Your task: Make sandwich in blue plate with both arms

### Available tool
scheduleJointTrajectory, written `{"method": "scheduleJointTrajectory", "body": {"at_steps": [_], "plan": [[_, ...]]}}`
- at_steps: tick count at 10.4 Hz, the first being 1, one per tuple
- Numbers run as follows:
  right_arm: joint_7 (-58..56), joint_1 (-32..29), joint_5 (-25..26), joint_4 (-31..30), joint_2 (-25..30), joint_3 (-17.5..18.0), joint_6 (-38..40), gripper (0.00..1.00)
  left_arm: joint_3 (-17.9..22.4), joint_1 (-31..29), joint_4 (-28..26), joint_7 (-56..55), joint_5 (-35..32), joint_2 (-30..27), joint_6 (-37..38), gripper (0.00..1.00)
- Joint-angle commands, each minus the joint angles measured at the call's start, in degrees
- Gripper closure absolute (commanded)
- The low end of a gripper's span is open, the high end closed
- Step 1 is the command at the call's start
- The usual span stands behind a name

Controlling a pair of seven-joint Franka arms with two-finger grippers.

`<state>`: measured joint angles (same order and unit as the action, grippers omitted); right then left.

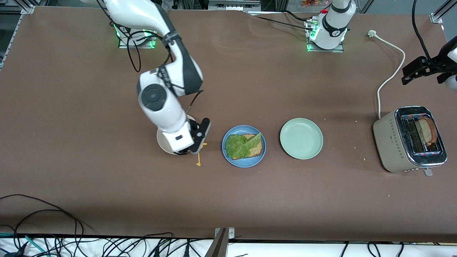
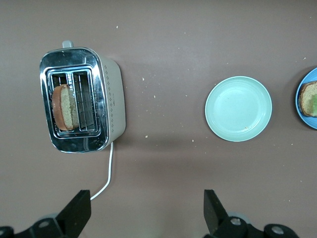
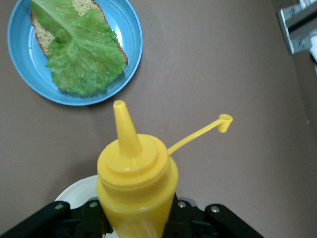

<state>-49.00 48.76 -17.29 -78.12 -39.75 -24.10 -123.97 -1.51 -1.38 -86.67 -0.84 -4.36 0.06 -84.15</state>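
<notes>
Yellow squeeze bottle (image 3: 136, 183), cap off, pinched in right gripper (image 1: 194, 141) over beige plate (image 1: 162, 142), frame centre. Left gripper (image 1: 416, 71) spread, waiting upper right. Sauce step: next calls for tipping nozzle over lettuce (image 1: 242, 144) on blue plate (image 1: 244, 162).

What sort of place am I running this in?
Likely a robotics lab bench staged as a kitchen: green-lit arm bases bolted to a brown table, loose cables along its edge, plus a toaster.

beige plate (image 1: 162, 142) mostly hidden under right arm, left gripper (image 1: 416, 71) cut by edge
</notes>
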Motion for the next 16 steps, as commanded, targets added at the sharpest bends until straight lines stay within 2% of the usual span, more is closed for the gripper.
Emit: {"method": "scheduleJointTrajectory", "body": {"at_steps": [1,5,6,10,16], "plan": [[8.4,5.2,16.8,4.6,-4.1,-0.9,-3.1,0.67,-0.3,0.0,0.7,0.0,-1.9,0.0,0.5,0.00],[15.0,10.4,37.5,4.7,-7.4,-1.0,-1.9,0.72,-0.3,0.0,0.7,0.1,-1.8,0.0,0.5,0.00],[15.2,10.9,40.5,4.7,-7.7,-1.0,-1.4,0.72,-0.3,0.0,0.7,0.1,-1.8,0.0,0.5,0.00],[15.3,14.2,46.8,4.6,-9.1,-1.0,2.8,0.72,-0.2,-0.2,0.7,0.1,-1.8,0.0,0.5,0.00],[15.2,15.0,46.6,4.5,-9.4,-0.9,3.5,0.72,0.0,-0.2,0.7,0.1,-1.8,0.0,0.5,0.00]]}}
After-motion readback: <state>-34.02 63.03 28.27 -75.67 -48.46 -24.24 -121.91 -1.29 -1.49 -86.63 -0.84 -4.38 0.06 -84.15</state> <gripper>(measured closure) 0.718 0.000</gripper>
